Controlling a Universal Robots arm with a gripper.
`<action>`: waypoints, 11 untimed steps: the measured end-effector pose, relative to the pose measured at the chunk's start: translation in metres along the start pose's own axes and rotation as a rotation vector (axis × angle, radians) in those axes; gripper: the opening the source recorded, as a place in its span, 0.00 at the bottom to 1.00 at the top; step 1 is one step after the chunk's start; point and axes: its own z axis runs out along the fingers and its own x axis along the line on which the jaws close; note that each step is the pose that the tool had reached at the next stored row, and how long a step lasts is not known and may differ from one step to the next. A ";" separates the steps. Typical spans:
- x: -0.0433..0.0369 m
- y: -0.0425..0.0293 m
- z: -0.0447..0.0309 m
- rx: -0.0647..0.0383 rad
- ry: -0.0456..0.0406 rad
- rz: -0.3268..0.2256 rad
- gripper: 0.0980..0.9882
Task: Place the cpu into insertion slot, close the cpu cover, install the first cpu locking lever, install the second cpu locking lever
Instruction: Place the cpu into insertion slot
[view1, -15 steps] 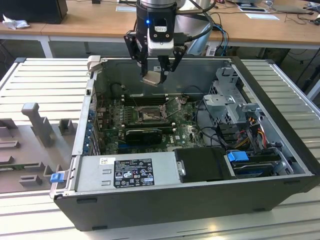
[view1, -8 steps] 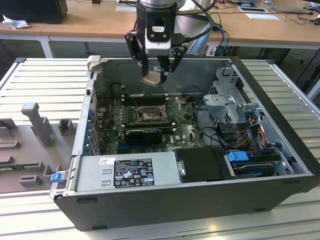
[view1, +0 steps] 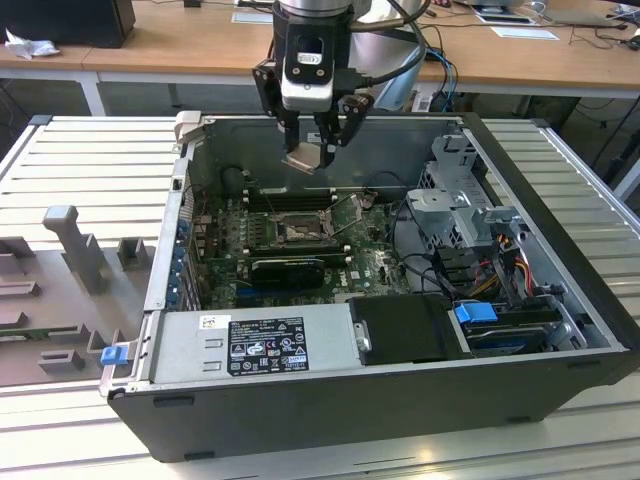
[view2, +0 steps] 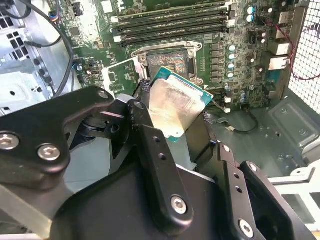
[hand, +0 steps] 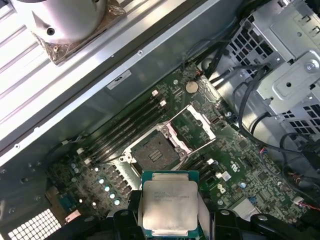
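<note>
On a slatted metal bench (view1: 90, 160), above an opened computer case (view1: 300, 400), the cpu (view1: 303, 160) is held clamped between the fingers of the gripper (view1: 312, 150), well above the uncovered insertion slot (view1: 298, 231), with which it is best squared and kept level.

The cpu (hand: 169, 205) has a pale silver-beige metal top, dull and faintly smeared, on a glossy green edge. The claw (view2: 174, 117) is smooth matt black with bright steel screws. The slot (hand: 156, 150) has a black, plastic-looking frame round a brownish-gold contact field. The cover (hand: 202, 119) is thin dark-silver metal with a soft sheen. The board (view1: 372, 252) is green and slightly glossy. The case (view1: 400, 405) is matt black outside and bare grey sheet metal inside. The bench (view1: 90, 160) is ribbed pale metal with a satin finish. The clip (view1: 113, 354) looks like blue plastic.
</note>
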 end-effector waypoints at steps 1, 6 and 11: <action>0.0000 0.0000 0.0001 0.000 -0.0013 0.015 0.48; 0.0000 -0.0001 0.0006 -0.002 -0.0086 0.099 0.48; 0.0000 -0.0001 0.0013 -0.005 -0.0185 0.212 0.48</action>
